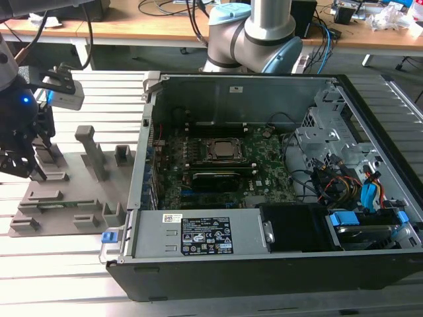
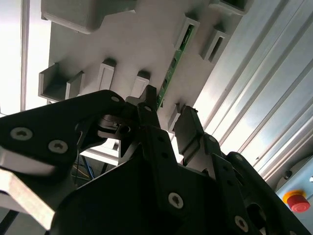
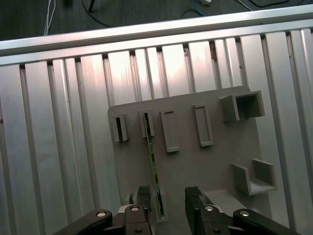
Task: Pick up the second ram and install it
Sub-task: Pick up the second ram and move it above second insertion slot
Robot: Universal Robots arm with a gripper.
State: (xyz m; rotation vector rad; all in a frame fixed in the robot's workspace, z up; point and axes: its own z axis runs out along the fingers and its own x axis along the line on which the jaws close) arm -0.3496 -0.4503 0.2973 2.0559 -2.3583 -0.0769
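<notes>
We've got the open computer case [image 1: 198,281] right beside the grey holder tray [image 3: 195,166]. Our gripper [image 3: 168,200] hovers low over the tray, fingers [image 3: 143,196] partly open, holding nothing. The second ram [image 3: 152,161] stands on edge in its slots, just beside one finger, so off-centre: closing here could tilt it or jam it.

Slatted table [image 1: 66,281], grey tray [image 1: 71,190], computer case [image 1: 277,274]

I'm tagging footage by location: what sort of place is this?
Probably a robotics lab for PC assembly: an open computer case, a grey holder tray on a slotted aluminium table, and cable-strewn wooden benches behind.
</notes>
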